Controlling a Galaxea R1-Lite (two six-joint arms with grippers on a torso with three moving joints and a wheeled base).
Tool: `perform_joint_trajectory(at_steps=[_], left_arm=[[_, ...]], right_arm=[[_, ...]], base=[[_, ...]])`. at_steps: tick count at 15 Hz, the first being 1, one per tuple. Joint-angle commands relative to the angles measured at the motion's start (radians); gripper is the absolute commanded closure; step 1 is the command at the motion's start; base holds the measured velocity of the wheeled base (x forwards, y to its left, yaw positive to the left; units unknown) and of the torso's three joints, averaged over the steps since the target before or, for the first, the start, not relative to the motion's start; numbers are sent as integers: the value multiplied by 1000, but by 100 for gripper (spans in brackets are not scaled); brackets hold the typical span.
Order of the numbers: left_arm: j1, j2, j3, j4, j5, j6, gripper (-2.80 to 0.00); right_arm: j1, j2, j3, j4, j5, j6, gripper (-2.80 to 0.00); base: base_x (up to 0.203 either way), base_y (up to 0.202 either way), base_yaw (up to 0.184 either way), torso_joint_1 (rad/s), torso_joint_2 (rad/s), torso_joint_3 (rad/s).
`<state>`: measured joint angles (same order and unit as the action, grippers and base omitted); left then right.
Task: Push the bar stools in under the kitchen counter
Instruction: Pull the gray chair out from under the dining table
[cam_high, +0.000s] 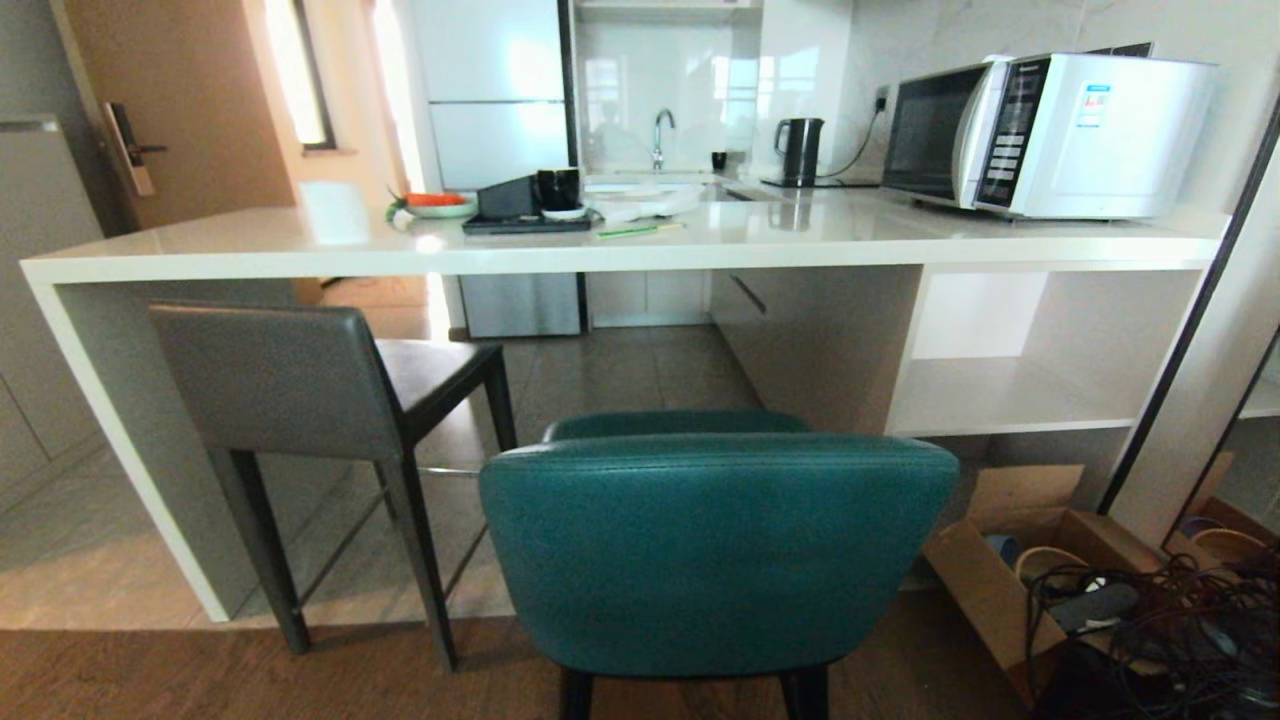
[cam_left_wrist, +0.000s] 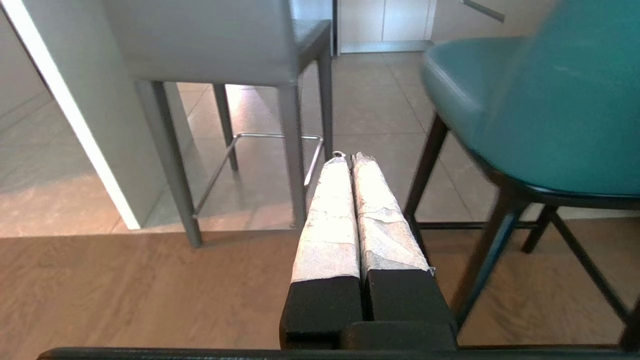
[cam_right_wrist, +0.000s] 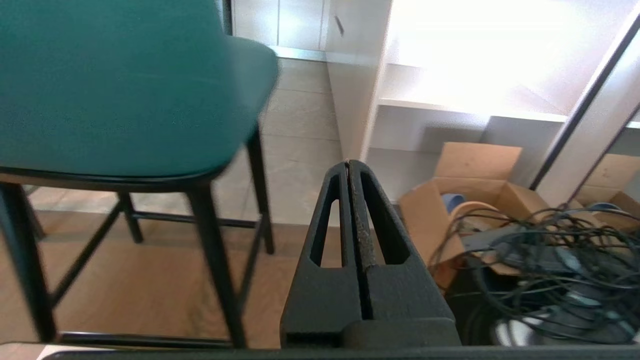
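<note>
Between the 2 closed, empty pincers, left pincer (cam_left_wrist: 350, 157) and right pincer (cam_right_wrist: 348, 164), stands the teal stool (cam_high: 715, 555).

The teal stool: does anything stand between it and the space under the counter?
Nothing visible blocks it. The floor between the teal stool and the counter looks bare. The grey stool stands to its left, the cardboard box to its right.

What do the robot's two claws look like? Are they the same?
No. The left gripper has two long fingers wrapped in wrinkled white tape above black bases. The right gripper is bare matte black, its tapered fingers each with a long slot cut through. No cables or markings show on either.
</note>
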<state>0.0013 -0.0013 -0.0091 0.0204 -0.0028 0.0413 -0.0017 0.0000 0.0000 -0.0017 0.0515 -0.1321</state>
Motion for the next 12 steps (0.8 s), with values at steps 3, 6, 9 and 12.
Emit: perform_joint_trajectory(at_steps=[3, 6, 9, 12], left_arm=[[0, 0, 0, 0, 0, 0, 0], [0, 0, 0, 0, 0, 0, 0], [0, 0, 0, 0, 0, 0, 0], [0, 0, 0, 0, 0, 0, 0]], right_arm=[[0, 0, 6, 0, 1, 0, 0], [0, 0, 6, 0, 1, 0, 0], [0, 0, 6, 0, 1, 0, 0], [0, 0, 6, 0, 1, 2, 0]], base=[[0, 197, 0, 3, 5, 2], [0, 197, -3, 4, 2, 2], [0, 199, -2, 5, 2, 2], [0, 197, -2, 3, -1, 3]])
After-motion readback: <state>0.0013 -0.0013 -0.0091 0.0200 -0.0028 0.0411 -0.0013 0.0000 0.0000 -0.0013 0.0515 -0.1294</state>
